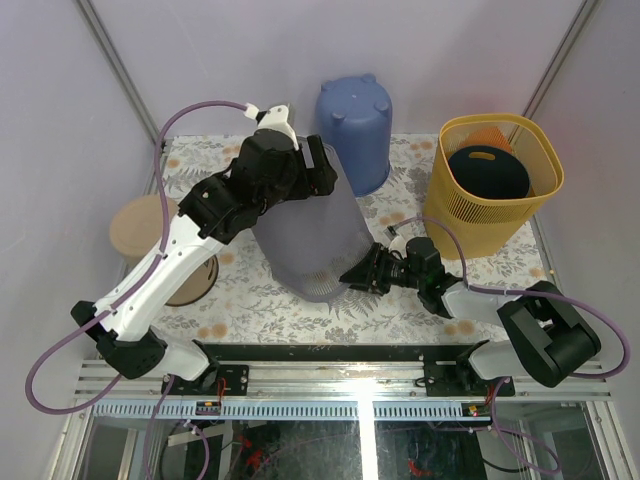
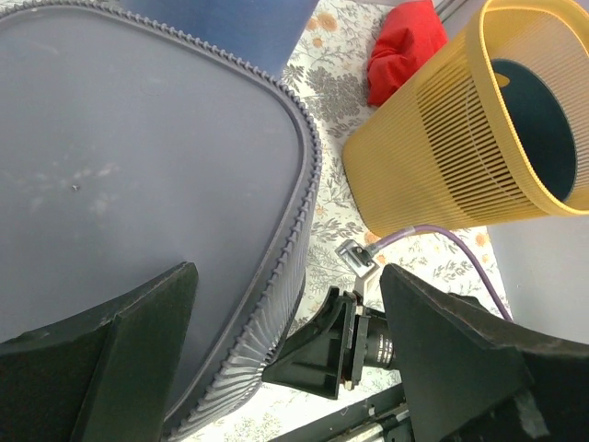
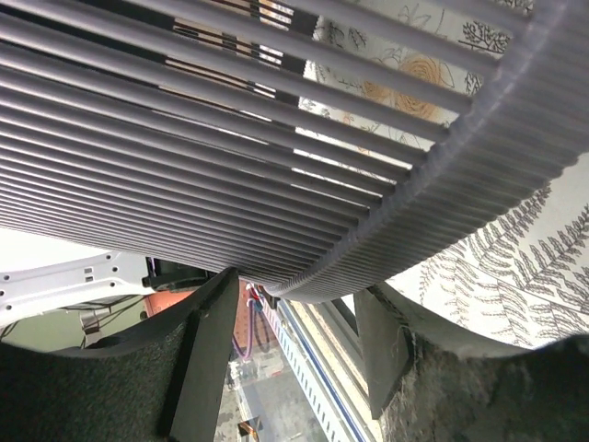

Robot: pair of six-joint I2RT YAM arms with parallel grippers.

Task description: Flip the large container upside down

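The large container is a grey slatted basket [image 1: 310, 235] in the middle of the table. It is tilted, with its flat solid base [image 2: 138, 157] facing up towards the left wrist camera. My left gripper [image 1: 320, 165] is open at its far upper edge. One finger is over the base and the other is past the ribbed edge [image 2: 287, 276]. My right gripper [image 1: 358, 272] is open low at the basket's near right side. The ribbed band and slats [image 3: 276, 138] lie just ahead of its spread fingers [image 3: 299, 285].
An upturned blue bucket [image 1: 355, 130] stands just behind the basket. A yellow slatted bin [image 1: 495, 175] holding dark and orange items stands at the right, with a red cloth-like thing [image 2: 400, 46] behind it. A brown round container [image 1: 150, 245] sits at the left edge.
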